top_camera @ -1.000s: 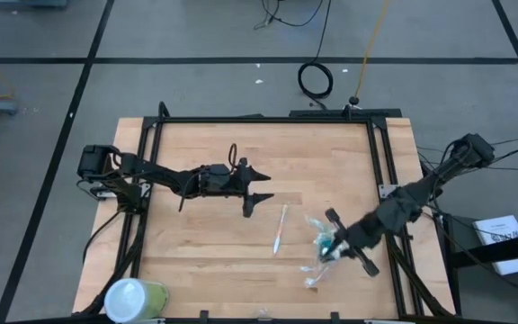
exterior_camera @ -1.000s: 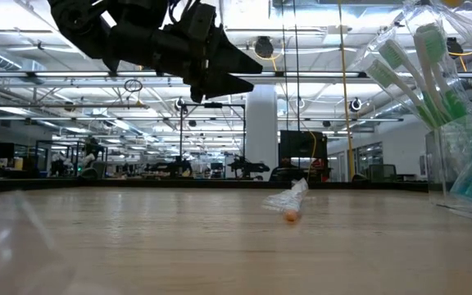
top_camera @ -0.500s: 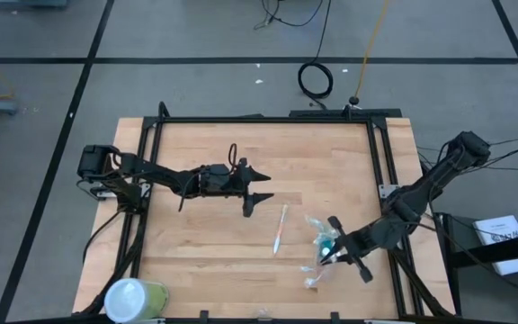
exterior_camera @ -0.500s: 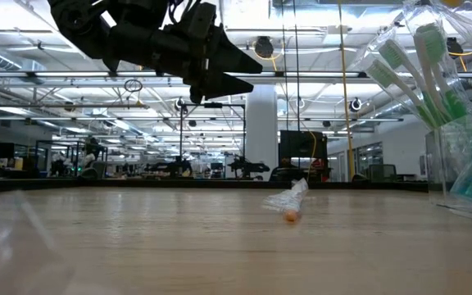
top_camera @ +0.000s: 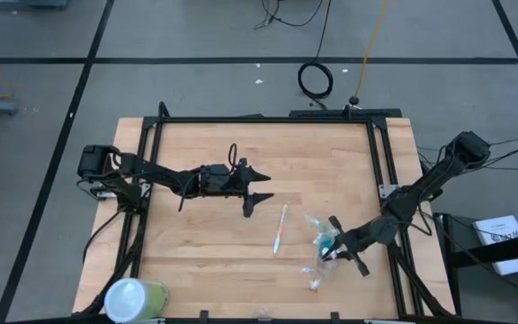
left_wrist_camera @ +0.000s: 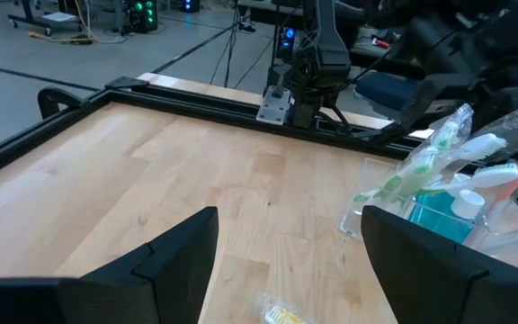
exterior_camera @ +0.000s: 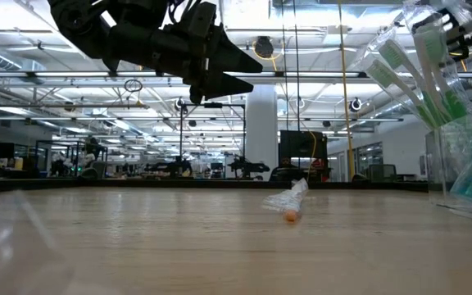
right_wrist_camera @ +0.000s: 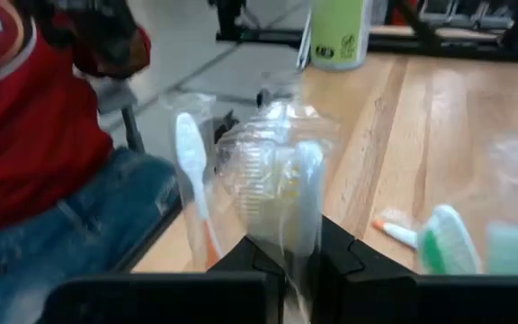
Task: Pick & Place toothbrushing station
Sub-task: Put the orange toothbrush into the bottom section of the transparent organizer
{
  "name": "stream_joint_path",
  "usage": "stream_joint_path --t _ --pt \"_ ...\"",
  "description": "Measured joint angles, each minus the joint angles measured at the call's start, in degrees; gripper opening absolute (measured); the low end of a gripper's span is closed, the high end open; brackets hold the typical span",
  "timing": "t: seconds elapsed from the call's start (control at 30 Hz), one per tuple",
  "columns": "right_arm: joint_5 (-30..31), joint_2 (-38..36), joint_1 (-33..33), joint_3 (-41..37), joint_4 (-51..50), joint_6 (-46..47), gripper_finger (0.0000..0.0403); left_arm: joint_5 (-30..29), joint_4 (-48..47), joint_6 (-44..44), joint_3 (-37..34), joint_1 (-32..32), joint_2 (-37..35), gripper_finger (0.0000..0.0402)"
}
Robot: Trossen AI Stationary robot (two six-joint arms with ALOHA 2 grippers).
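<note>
The right gripper is seen pinched shut on a wrapped toothbrush, just above the clear holder. A straight, slow lowering is advised, to keep the wrapper from snagging.
</note>
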Motion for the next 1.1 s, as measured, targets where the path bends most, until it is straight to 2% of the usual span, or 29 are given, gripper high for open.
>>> stream_joint_path --t 0.17,0.33,0.67,0.8,1.0,1.1 --pt "0.0 0.0 0.0 -5.2 10.5 0.5 0.0014 0.0 0.0 0.3 0.0 0.0 0.0 0.0282" --pt "0.0 0.0 0.0 -6.1 16.6 -1.1 0.0032 0.0 0.0 0.2 0.0 0.0 0.0 0.0282" --pt "1.7 0.0 0.0 -6.1 19.2 1.8 0.0157 -0.3 0.0 0.2 0.0 0.0 0.0 0.0282" --pt "1.4 0.0 0.0 -6.1 25.7 0.0 0.0194 -1.0 0.0 0.1 0.0 0.0 0.0 0.0282" --pt "-8.0 0.0 0.0 -6.1 41.1 -9.3 0.0214 -1.0 -0.6 -0.3 0.0 -0.1 0.0 0.0282" --pt "-9.7 -0.7 0.0 -6.1 45.4 -14.8 0.0215 -0.5 -1.3 -3.2 0.0 -0.6 0.0 0.0282"
